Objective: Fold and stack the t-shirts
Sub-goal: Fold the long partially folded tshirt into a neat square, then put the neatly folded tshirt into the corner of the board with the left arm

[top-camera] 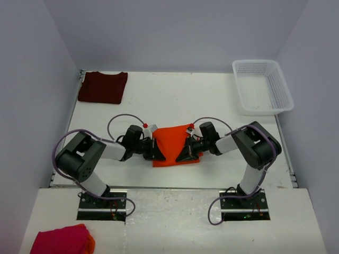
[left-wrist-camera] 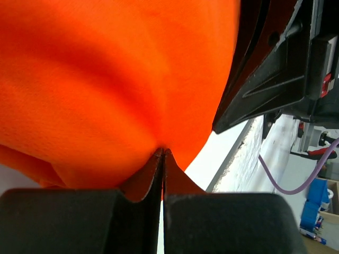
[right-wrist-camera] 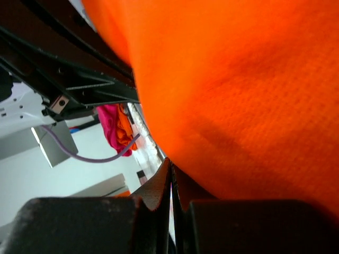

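Note:
The orange t-shirt (top-camera: 175, 144) lies partly folded at the middle of the table, between my two arms. My left gripper (top-camera: 158, 151) is at its left edge and shut on the cloth; in the left wrist view the orange t-shirt (left-wrist-camera: 106, 79) puckers into the closed tips of the left gripper (left-wrist-camera: 163, 152). My right gripper (top-camera: 186, 152) is at the middle of the shirt's near part, also shut. In the right wrist view the orange t-shirt (right-wrist-camera: 238, 95) runs down to the tips of the right gripper (right-wrist-camera: 171, 162). The maroon t-shirt (top-camera: 102, 86) lies folded at the back left.
A white mesh basket (top-camera: 262, 87) stands at the back right corner. A pink-red cloth bundle (top-camera: 61, 241) with an orange edge lies off the table at the near left; the bundle (right-wrist-camera: 112, 127) also shows in the right wrist view.

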You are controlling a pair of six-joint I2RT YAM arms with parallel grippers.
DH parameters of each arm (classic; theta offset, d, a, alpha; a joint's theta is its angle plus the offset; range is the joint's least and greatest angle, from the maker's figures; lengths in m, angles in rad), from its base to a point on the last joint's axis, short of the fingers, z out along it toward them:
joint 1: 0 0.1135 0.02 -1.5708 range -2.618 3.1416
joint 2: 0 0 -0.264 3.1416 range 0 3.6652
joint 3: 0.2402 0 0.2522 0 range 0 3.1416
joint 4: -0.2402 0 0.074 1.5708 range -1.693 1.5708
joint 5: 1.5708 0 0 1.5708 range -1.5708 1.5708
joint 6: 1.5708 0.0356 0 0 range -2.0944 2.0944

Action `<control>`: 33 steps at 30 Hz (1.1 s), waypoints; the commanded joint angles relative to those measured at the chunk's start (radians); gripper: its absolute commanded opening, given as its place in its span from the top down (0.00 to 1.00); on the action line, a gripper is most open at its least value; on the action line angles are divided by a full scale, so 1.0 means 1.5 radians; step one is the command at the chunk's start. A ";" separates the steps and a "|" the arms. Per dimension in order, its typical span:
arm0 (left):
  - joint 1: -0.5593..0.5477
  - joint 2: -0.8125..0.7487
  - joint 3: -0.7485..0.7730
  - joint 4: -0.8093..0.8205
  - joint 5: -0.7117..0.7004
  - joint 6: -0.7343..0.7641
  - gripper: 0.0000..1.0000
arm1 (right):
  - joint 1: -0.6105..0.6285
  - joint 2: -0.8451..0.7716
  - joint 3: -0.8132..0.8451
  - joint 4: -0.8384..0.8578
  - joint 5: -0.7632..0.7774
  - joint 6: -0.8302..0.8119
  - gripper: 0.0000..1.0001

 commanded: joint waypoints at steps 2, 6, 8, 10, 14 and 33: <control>-0.004 0.017 -0.018 0.054 -0.005 -0.002 1.00 | 0.002 0.028 0.001 0.032 0.042 0.032 1.00; -0.003 0.029 -0.016 0.033 -0.023 0.017 1.00 | 0.005 0.045 -0.004 0.013 0.079 0.022 1.00; -0.003 0.037 -0.018 0.030 -0.027 0.020 1.00 | 0.006 0.050 -0.011 0.015 0.088 0.018 1.00; -0.003 0.041 -0.018 0.032 -0.025 0.020 1.00 | 0.007 0.054 -0.013 0.014 0.089 0.010 1.00; -0.004 0.019 -0.024 0.011 -0.035 0.023 1.00 | 0.018 0.026 -0.002 -0.026 0.073 -0.044 1.00; -0.010 -0.333 0.197 -0.424 -0.324 0.084 0.60 | 0.137 -0.293 0.395 -0.580 0.289 -0.219 0.91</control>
